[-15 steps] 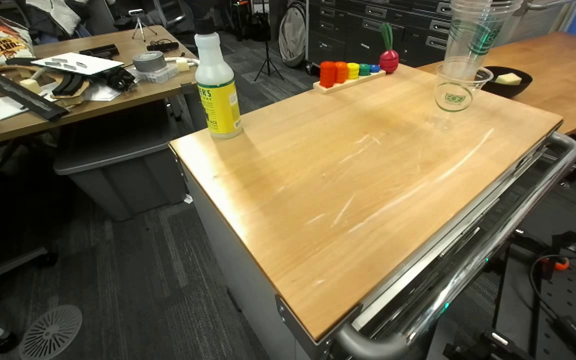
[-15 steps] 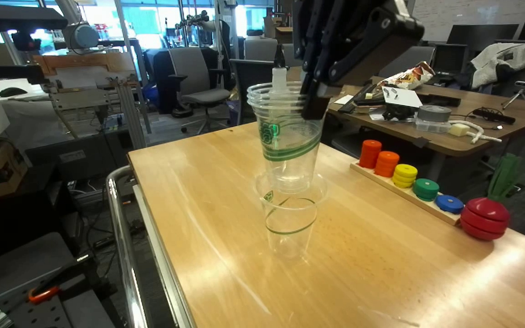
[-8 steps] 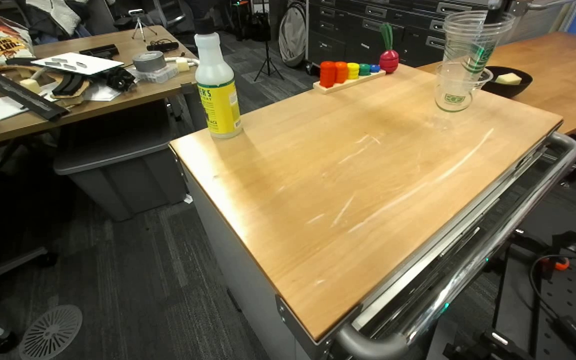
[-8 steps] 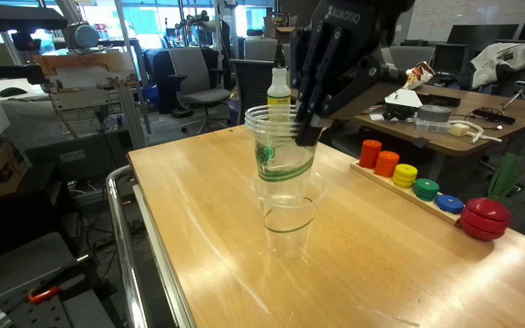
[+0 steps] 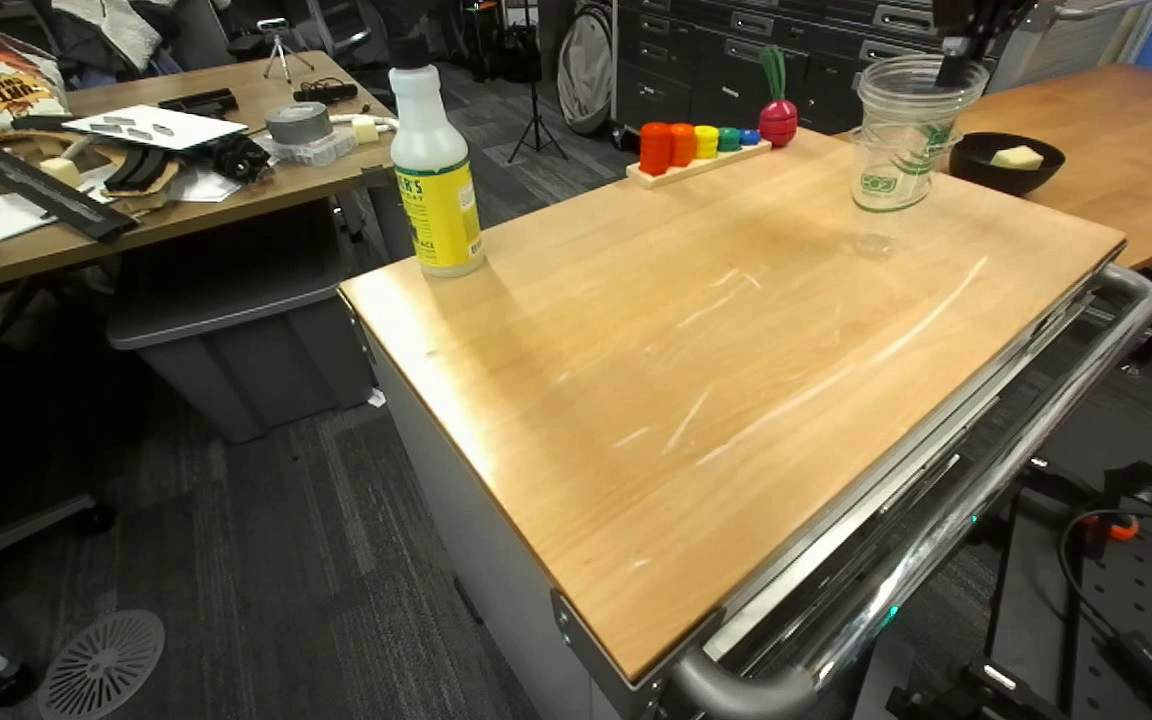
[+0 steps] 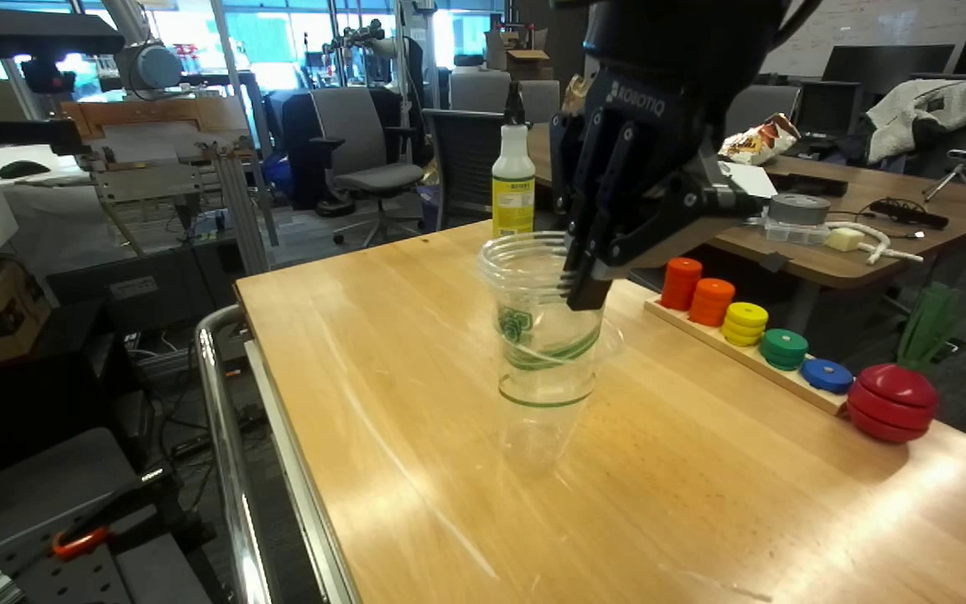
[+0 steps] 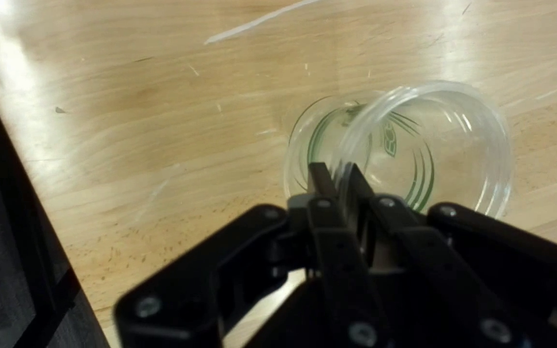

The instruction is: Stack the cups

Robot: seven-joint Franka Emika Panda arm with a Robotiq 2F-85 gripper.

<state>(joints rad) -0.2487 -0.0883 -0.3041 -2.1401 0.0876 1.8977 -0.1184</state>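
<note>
Office chairs [image 6: 345, 126], monitors [image 6: 890, 65], a whiteboard [image 6: 885, 25] and drawer cabinets [image 5: 726, 70] mark an office-like lab.

black tool [image 7: 337, 173], pale robotiq lettering [image 6: 636, 99], silver screws [image 7: 361, 333], dark cable [image 6: 800, 23]

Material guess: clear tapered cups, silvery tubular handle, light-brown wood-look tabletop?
Clear tapered cups: probably glossy plastic; see-through walls, bright rim highlights.
Silvery tubular handle: likely polished metal; mirror-like reflections.
Light-brown tabletop: wood or laminate, satin; grain lines, soft glare.
</note>
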